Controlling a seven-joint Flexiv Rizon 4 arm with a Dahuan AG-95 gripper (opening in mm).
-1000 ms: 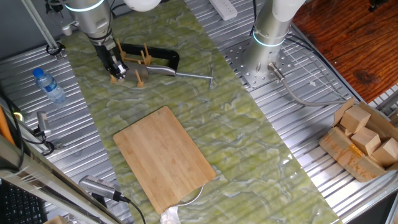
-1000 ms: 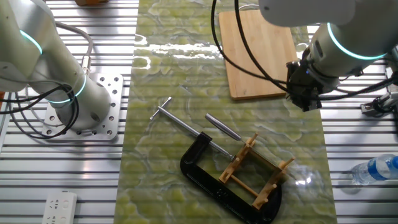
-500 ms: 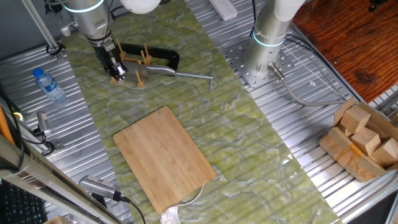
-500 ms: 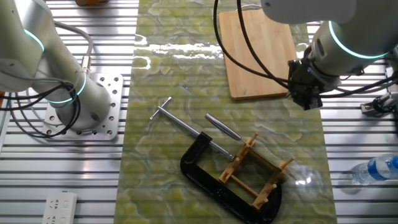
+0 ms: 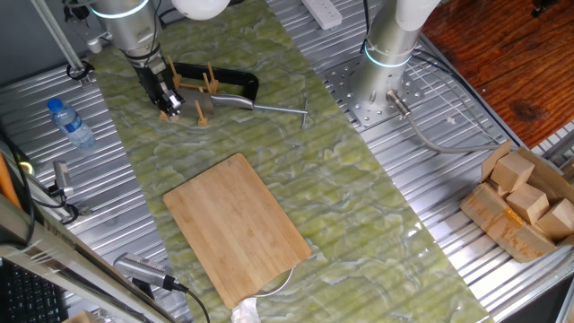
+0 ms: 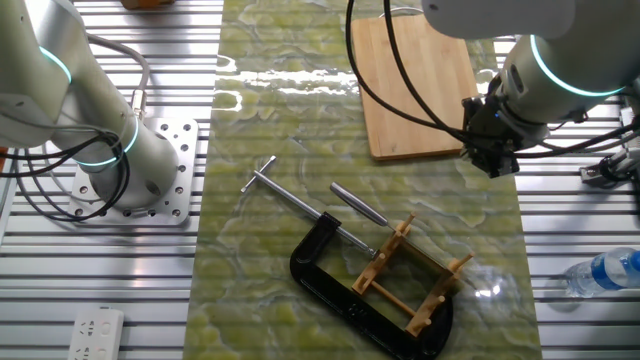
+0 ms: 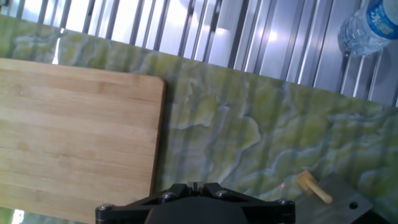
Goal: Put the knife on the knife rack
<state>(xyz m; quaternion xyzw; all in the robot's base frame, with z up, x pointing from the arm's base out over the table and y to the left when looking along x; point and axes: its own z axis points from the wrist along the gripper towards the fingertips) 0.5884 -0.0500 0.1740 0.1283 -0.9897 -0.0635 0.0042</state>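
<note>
Steel knife (image 6: 357, 203) seems lodged in the knife rack (image 6: 383, 265); lift your gripper (image 6: 492, 166) straight, clearing pegs at seven o'clock. I can't tell how far the jaws are open.

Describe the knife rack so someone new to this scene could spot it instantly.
Start at the green marbled mat, at the end away from the bamboo cutting board. There the black C-clamp grips a small light-wood frame of upright pegs: the knife rack, the only pegged wooden piece.
</note>
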